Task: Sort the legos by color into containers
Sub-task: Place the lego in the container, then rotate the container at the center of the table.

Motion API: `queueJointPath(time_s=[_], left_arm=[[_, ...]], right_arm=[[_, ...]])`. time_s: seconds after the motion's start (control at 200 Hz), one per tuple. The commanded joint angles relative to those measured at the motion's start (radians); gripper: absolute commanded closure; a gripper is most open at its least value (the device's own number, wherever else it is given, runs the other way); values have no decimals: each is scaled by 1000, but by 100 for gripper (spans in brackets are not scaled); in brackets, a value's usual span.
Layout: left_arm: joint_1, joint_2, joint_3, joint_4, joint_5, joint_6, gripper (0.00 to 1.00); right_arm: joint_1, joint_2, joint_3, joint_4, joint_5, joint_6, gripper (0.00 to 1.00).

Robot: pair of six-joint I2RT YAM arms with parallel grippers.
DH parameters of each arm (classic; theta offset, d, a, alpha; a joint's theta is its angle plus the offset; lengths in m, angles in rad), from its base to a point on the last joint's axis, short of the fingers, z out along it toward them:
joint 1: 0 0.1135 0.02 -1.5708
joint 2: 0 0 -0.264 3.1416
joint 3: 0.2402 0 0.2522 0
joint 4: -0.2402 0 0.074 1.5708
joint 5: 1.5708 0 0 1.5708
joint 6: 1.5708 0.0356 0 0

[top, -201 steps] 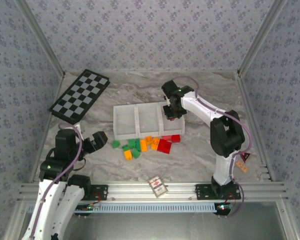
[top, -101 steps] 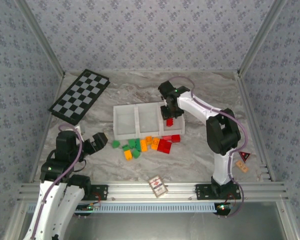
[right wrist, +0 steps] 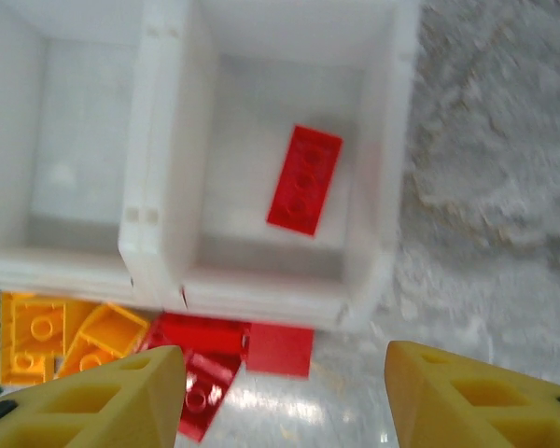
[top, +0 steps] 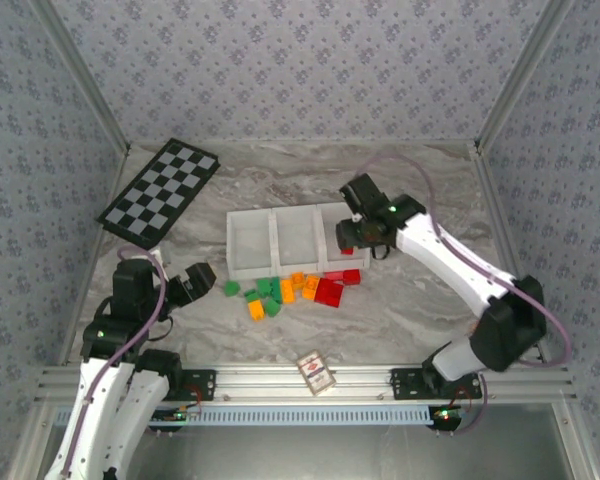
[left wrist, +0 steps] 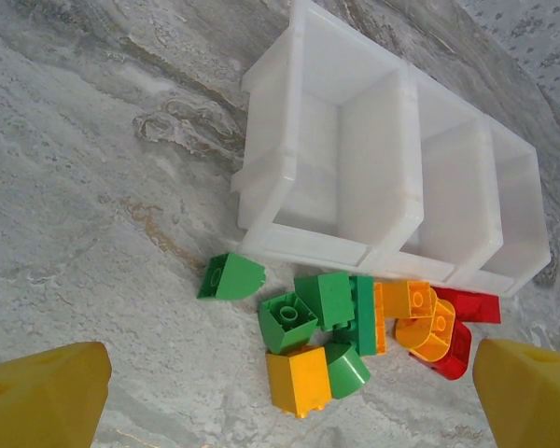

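So the tabletop (top: 400,310) is this grey marble-look slab. Sitting right on it, around the middle, is a white tray (top: 272,240) of three compartments in a row. Just in front of that there's a loose clump of legos (top: 290,290) in red, orange and green, some touching each other. A checkerboard (top: 160,192) is off at the back left, and a little red-patterned card box (top: 317,372) is down at the near edge.

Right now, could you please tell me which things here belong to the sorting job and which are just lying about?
Job: loose red, orange and green plastic bricks; flat red brick in the end compartment; white three-compartment plastic tray.
Lying about: black-and-white checkerboard; small red-patterned card box.
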Motion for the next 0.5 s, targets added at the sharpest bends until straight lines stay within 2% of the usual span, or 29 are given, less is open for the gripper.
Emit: queueJointPath(time_s=[0.0, 0.2, 0.495], left_arm=[[-4, 2, 8, 25, 4, -3, 0], [-2, 3, 4, 30, -3, -4, 0], [-3, 0, -1, 21, -7, -12, 0]], right_arm=[[9, -84, -142, 24, -24, 95, 37], [-10, -108, -318, 93, -93, 129, 35], [-89, -7, -395, 281, -262, 81, 36]])
